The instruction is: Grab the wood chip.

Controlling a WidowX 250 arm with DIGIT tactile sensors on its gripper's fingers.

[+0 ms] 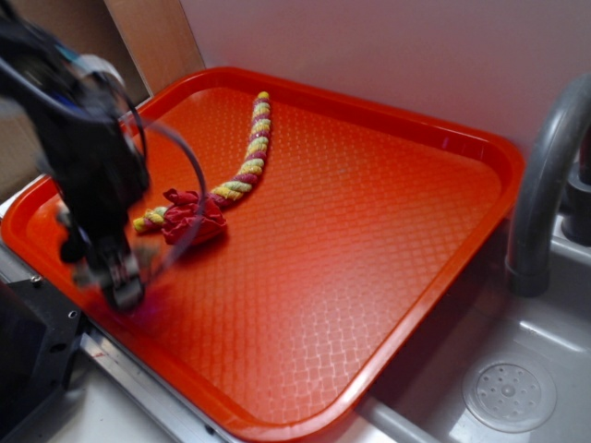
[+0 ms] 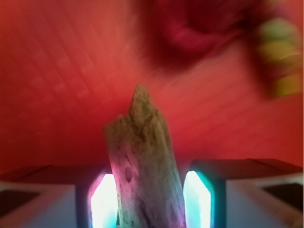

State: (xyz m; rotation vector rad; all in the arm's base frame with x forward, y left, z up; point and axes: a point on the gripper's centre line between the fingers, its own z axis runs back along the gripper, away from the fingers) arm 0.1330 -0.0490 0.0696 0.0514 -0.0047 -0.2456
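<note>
My claw (image 2: 151,202) stands with its two lit pads on either side of the rough grey-brown wood chip (image 2: 142,166), a jagged sliver pointing away from me in the wrist view. The left pad (image 2: 104,202) looks to touch the chip's flank; a thin gap shows by the right one, so I cannot tell whether I am clenched on it or only straddling it. The blur in both views leaves it unclear whether the chip rests on the orange textured plastic tray (image 1: 369,240) or hangs just above it.

I judge the reach and alignment done; what is left is a firm squeeze, if that is lacking, and a lift.

In the exterior view I am near the tray's left front corner, close to its raised rim. The crumpled red cloth wad (image 1: 192,218) lies just beyond me, with the twisted yellow-and-red rope (image 1: 247,157) touching it and running towards the far edge. To my right the tray is bare and wide. The grey curved tap (image 1: 545,175) and sink (image 1: 517,388) sit well apart, past the tray's right rim. Straight up looks the freest path.
</note>
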